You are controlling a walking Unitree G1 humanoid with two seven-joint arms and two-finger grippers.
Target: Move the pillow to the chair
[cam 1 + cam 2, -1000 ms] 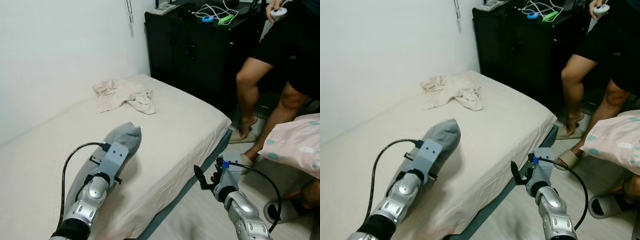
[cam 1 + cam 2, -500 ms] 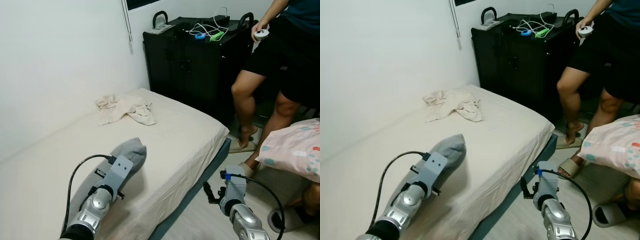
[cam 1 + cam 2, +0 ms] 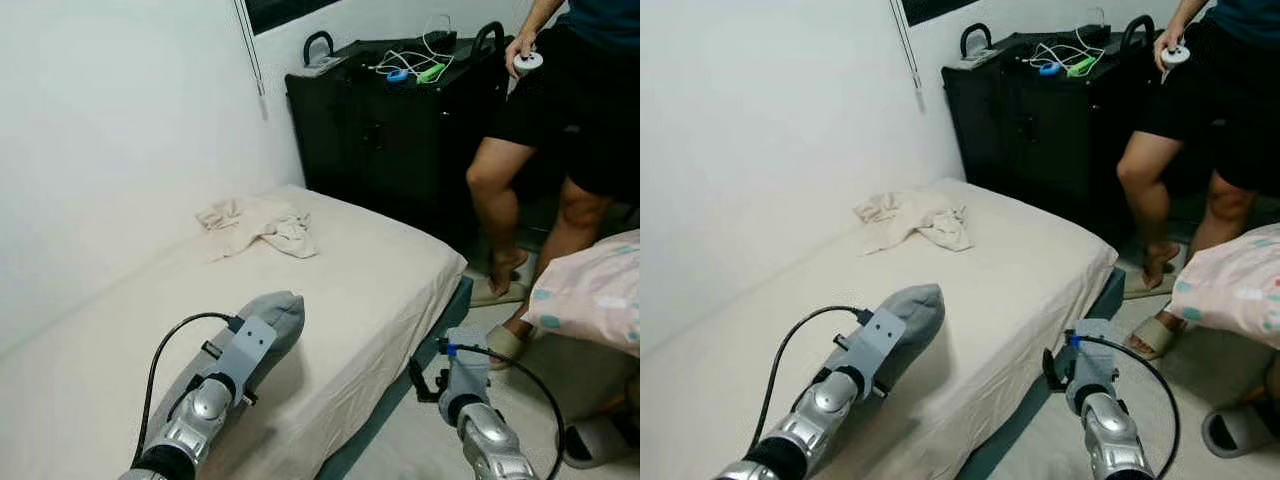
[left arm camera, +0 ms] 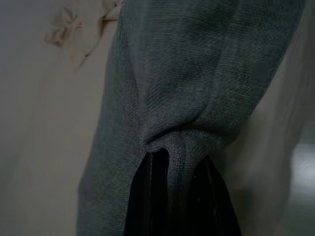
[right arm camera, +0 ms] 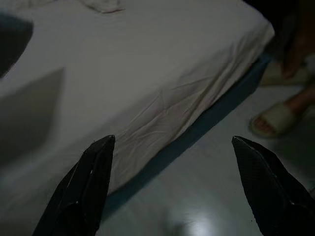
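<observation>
Two fingers of the left hand (image 4: 177, 196) pinch the grey pillow (image 3: 268, 318) above the bed (image 3: 380, 260).

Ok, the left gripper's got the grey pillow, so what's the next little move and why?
Probably lift it a little higher. The left gripper is pinched shut on a fold of the pillow, which hangs close above the bed. Raising it should keep it from dragging on the sheet before any turn. The right gripper hangs open over the floor beside the bed.

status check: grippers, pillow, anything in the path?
Left gripper jaws shut on grey pillow, held over the bed. Right gripper jaws open, empty, at bed edge. Person standing ahead on the right beside a pink patterned cushion.
</observation>
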